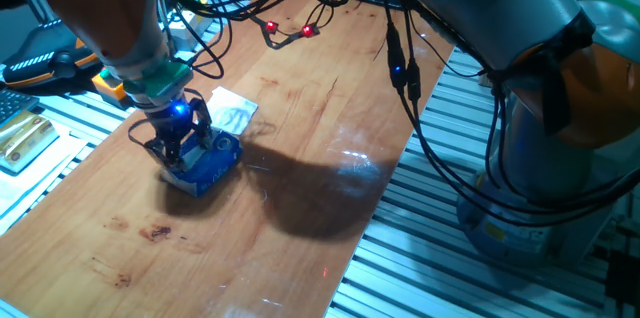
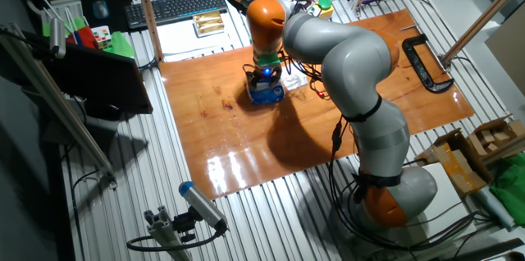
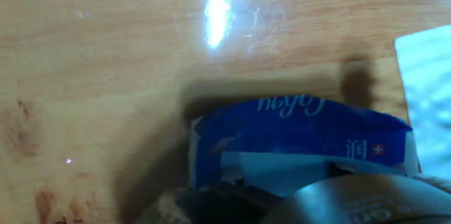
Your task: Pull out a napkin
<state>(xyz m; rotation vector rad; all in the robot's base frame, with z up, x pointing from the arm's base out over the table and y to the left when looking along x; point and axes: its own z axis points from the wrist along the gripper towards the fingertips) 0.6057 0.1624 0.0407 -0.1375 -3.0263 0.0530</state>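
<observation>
The blue tissue pack lies on the wooden table, also in the other fixed view. My gripper is down on top of it with the fingers spread, and I see nothing held between them. In the hand view the pack fills the lower middle, and a pale strip of tissue shows in its slit just before my blurred fingers. No loose rumpled napkin is in view. A flat white tissue square lies just behind the pack, and its corner shows at the right of the hand view.
Cables with red lights hang over the table's far part. A yellow and black tool and gold blocks sit off the table's left edge. A keyboard and a black clamp show in the other fixed view.
</observation>
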